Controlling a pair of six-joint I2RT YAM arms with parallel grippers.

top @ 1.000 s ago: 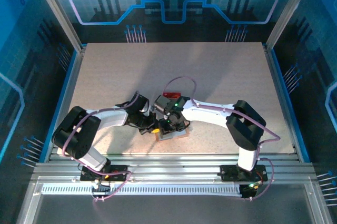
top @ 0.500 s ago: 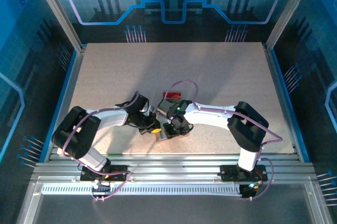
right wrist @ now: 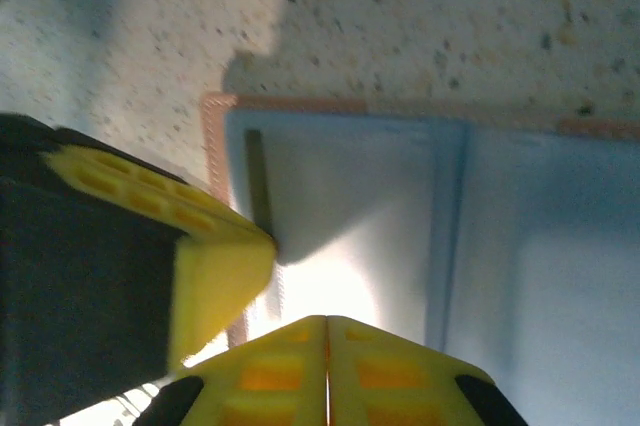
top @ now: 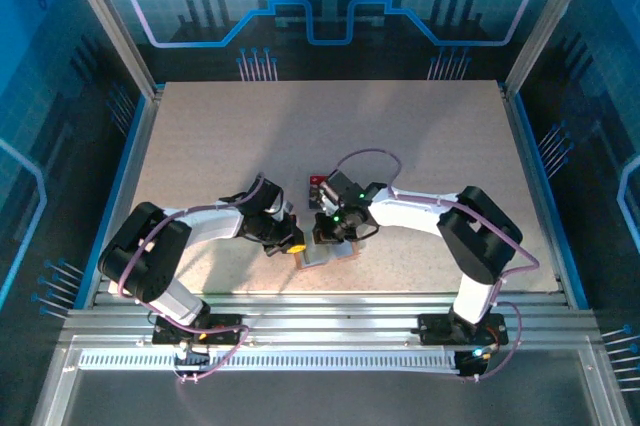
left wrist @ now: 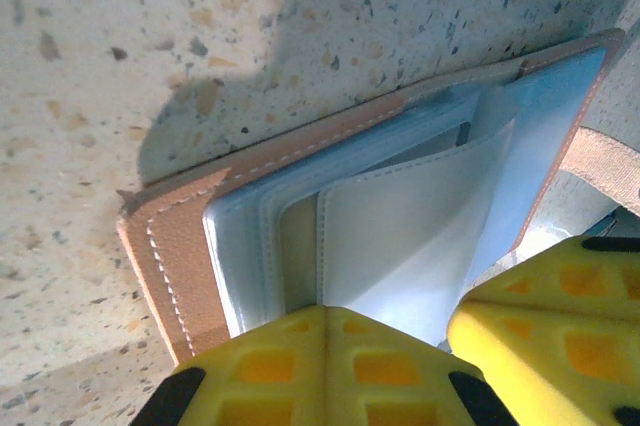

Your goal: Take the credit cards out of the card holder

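Right gripper point(right wrist: 326, 344) is snapping from half-spread to pressed together on a pale pocket point(right wrist: 350, 206) of the salmon-pink leather-like folding card holder point(top: 326, 254) lying near the table's point(top: 420, 146) front edge, with left gripper point(left wrist: 325, 346) shut beside it; card catch unclear.

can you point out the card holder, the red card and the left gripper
card holder point(left wrist: 175, 266): left wrist view, on its stitched salmon border
red card point(top: 317, 183): top external view, on its visible red face
left gripper point(left wrist: 325, 318): left wrist view, on the seam where its yellow fingertips meet
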